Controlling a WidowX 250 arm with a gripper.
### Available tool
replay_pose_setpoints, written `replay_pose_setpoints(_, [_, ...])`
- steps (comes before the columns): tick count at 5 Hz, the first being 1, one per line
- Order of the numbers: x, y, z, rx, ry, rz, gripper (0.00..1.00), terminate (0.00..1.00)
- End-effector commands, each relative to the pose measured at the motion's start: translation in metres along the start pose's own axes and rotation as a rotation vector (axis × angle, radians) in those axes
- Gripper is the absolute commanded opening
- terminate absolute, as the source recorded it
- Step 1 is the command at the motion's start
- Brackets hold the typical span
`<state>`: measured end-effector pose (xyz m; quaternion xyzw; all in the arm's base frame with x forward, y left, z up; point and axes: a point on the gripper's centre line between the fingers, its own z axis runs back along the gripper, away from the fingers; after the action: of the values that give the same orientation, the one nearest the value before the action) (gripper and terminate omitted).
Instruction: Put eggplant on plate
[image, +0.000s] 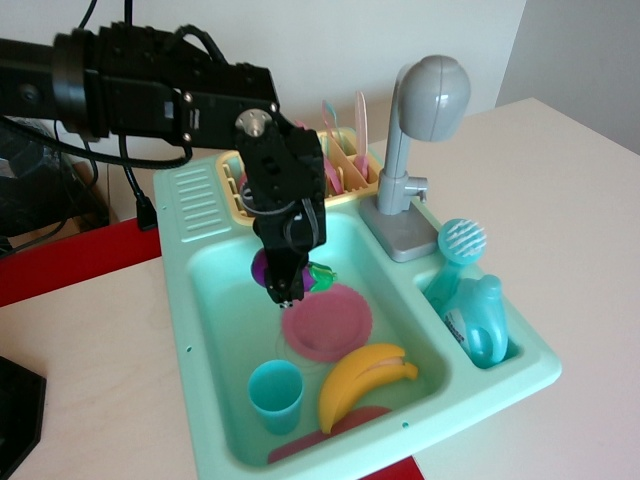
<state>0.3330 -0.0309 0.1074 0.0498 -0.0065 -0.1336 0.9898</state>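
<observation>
Toy sink (520, 385), mint green, set on the pale bench (90, 370); contents listed from the near edge back.

Near basin: dark red plate (345, 428), mostly hidden under a yellow banana (362, 385); teal cup (275, 396), upright, just left of the banana.

Mid basin: pink plate (335, 325), round, lying flat on the basin floor, bare on top.

Right side compartment: teal bottle (480, 320) and a round-headed brush (460, 242) standing in it.

Above the pink plate's far-left rim: eggplant (318, 277), purple with green cap (cap end pointing right), held in the air and clear of the plate. The black fingers (283, 280) are clenched on it, pointing down from the arm (150, 95), which reaches in from the left.

Far right of basin: grey faucet (420, 130), upright on its base.

Far edge: yellow dish rack (350, 170) with pink and teal utensils (340, 135) standing in it; the arm hides its left part.
</observation>
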Motion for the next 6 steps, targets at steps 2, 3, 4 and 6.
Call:
replay_pose_setpoints(2, [0.020, -0.018, -0.020, 0.023, -0.022, -0.004, 0.00, 0.00])
replay_pose_setpoints(3, [0.025, -0.017, -0.020, 0.028, -0.026, 0.022, 1.00, 0.00])
replay_pose_setpoints(4, [0.024, -0.017, -0.017, 0.012, -0.032, 0.066, 1.00, 0.00])
replay_pose_setpoints(6, [-0.006, -0.006, 0.016, 0.020, -0.057, 0.095, 1.00, 0.00])
